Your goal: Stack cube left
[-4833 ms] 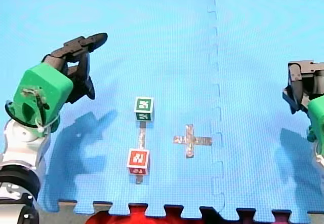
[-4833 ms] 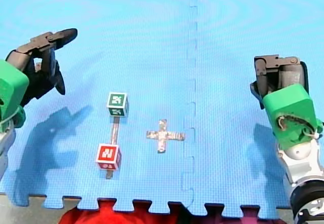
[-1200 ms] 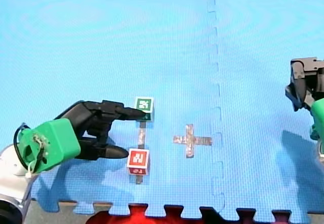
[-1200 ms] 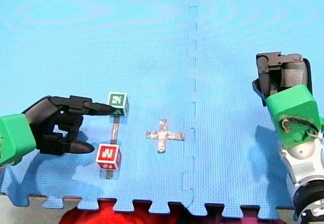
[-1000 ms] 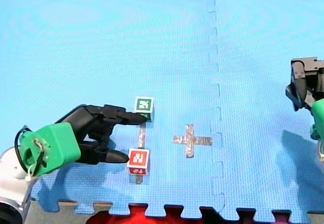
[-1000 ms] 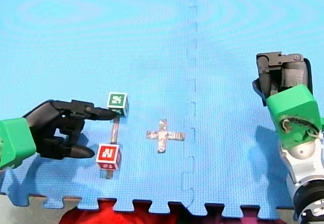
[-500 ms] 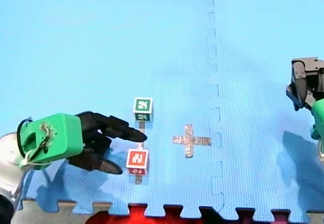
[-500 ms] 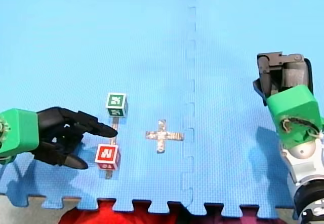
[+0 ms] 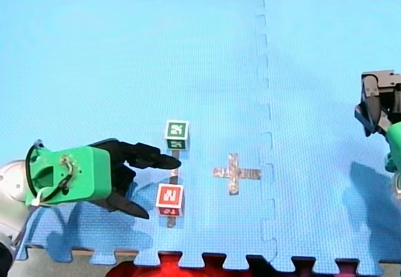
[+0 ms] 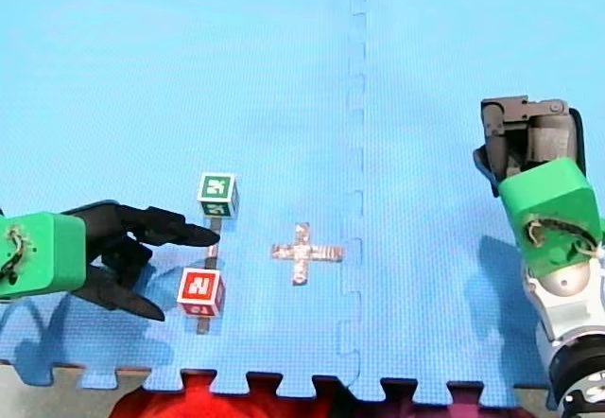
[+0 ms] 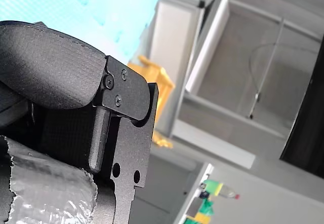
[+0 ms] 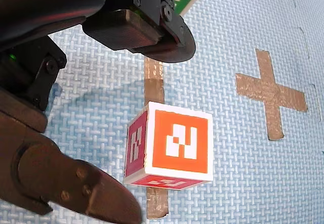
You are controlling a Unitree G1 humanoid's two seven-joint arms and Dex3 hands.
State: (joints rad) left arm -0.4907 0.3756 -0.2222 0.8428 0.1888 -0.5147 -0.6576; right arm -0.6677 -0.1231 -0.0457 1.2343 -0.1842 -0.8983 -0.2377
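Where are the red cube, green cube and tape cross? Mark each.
red cube (image 9: 170, 195), first head view, top face.
green cube (image 9: 177, 129), first head view, top face.
tape cross (image 9: 234, 173), first head view, where strips meet.

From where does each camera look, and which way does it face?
First head view: from the head, forward and down at the blue mat; left hand by the red cube, right hand far right.
Second head view: same, slightly aside.
First wrist view: at a wrist, facing off the mat toward a grey frame, past a finger.
Second wrist view: at a wrist, facing down; fingers flank the red cube.
Shared with head views: red cube, green cube, tape cross.
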